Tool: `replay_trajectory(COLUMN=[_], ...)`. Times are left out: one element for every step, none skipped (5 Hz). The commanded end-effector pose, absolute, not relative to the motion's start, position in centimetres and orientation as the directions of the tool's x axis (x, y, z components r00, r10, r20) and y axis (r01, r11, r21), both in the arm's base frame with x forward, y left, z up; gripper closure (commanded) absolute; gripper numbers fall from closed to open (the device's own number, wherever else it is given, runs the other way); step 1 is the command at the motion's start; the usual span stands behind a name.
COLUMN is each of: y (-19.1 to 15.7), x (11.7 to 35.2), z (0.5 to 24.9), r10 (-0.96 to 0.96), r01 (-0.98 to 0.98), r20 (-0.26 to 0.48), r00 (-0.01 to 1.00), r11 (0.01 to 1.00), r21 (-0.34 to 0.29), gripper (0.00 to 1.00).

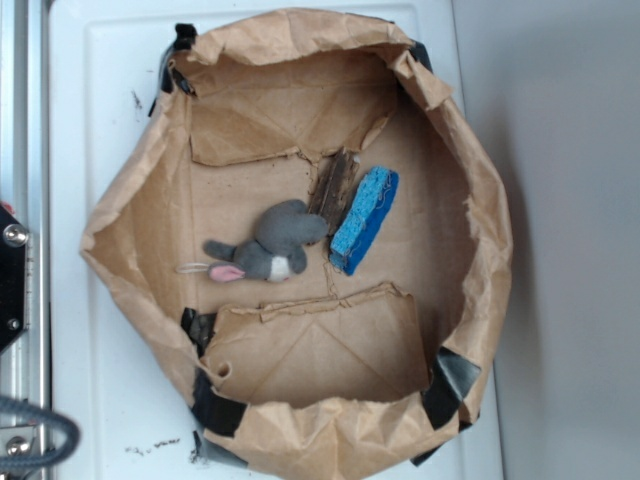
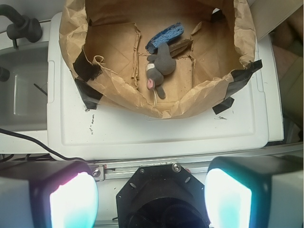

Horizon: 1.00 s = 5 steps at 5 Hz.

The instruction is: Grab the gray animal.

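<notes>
Gripper (image 2: 152, 190) hanging wide open, empty, well back from paper bag tray (image 2: 118, 90). Gray animal (image 2: 160, 64) lying on tray floor, touching blue sponge (image 2: 165, 35). Best: clearing near wall, descending over plump body, jaws straddling it, avoiding sponge.

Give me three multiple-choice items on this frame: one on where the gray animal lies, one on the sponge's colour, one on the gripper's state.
1. Where does the gray animal lie?
A. On the white surface outside the bag
B. Inside the brown paper bag, beside the sponge
C. Between the gripper's fingers

2. What colour is the sponge?
A. Blue
B. Yellow
C. Green

3. What is the state of the gripper?
A. Shut on the animal
B. Shut on the sponge
C. Open, holding nothing

Answers:
1. B, since both views show it on the bag's floor, next to the sponge.
2. A, as its surface is plainly blue in both views.
3. C, because the wrist view shows the fingers wide apart, far from the bag.
</notes>
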<state>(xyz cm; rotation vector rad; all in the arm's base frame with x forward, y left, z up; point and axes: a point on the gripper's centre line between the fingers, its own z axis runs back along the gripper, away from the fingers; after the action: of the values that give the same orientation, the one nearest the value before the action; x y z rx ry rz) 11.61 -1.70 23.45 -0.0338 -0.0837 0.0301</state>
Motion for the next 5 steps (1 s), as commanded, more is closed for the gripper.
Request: replay_trajectory(y=[-1.7,-2.2,-1.7,-0.4,2.4], x=[11.6,16.6,20.2,23.0,24.4], z=[23.5,23.7,23.1,20.6,15.6], r10=[0.031,0.073,0.109,0.092,0.081], r01=[-0.029,-0.069,-0.105,-0.087,-0.078], r20=[0.083,0.094,0.121,0.173,0.176], r00=[0.996,0.993,0.987,0.981,0.981], r11=[0.999,0.997,0.994,0.996,0.997], r21=[-0.035,-0.046,-0.043,-0.031,-0.020], gripper=[0.00,0.00,0.00,0.00,0.00])
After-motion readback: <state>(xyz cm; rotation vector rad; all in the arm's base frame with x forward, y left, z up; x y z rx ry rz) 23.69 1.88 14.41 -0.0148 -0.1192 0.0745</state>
